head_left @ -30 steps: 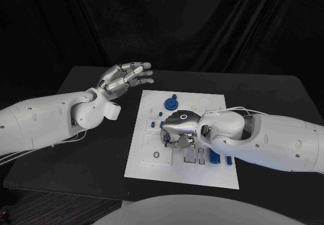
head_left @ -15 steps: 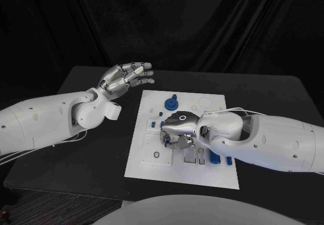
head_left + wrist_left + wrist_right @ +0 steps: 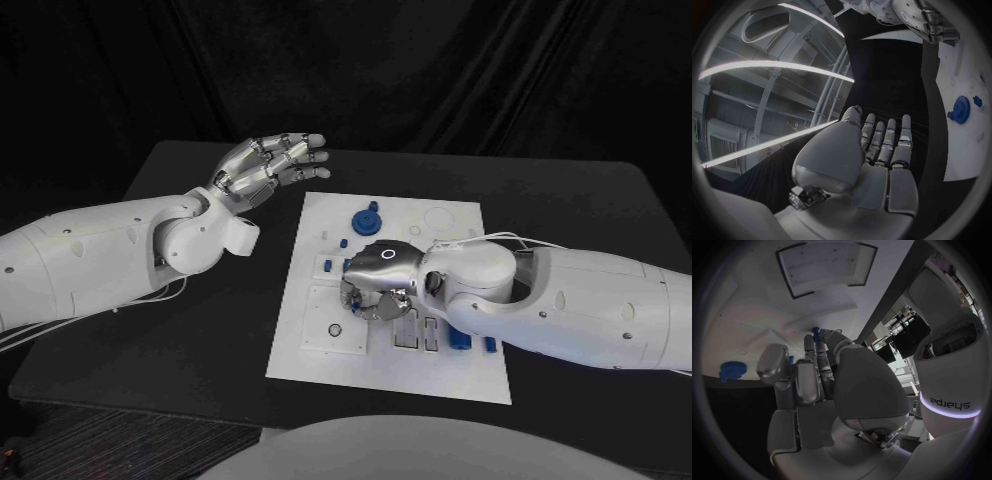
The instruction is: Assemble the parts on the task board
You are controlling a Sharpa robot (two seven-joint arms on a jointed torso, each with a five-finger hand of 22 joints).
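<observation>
Pinching a small blue part (image 3: 815, 331) over the task board (image 3: 469, 368) with our right hand (image 3: 378, 283), we hold our left hand (image 3: 268, 163) empty, fingers apart.

The right hand (image 3: 378, 282) and its forearm cover the middle and right part of the task board (image 3: 325, 345), hiding the parts beneath. Whether its fingers hold the small blue part (image 3: 816, 332) at their tips cannot be told. Blue pieces (image 3: 460, 340) at the forearm's near edge are partly hidden. The small parts (image 3: 340, 242) left of the hand are too small to identify.
</observation>
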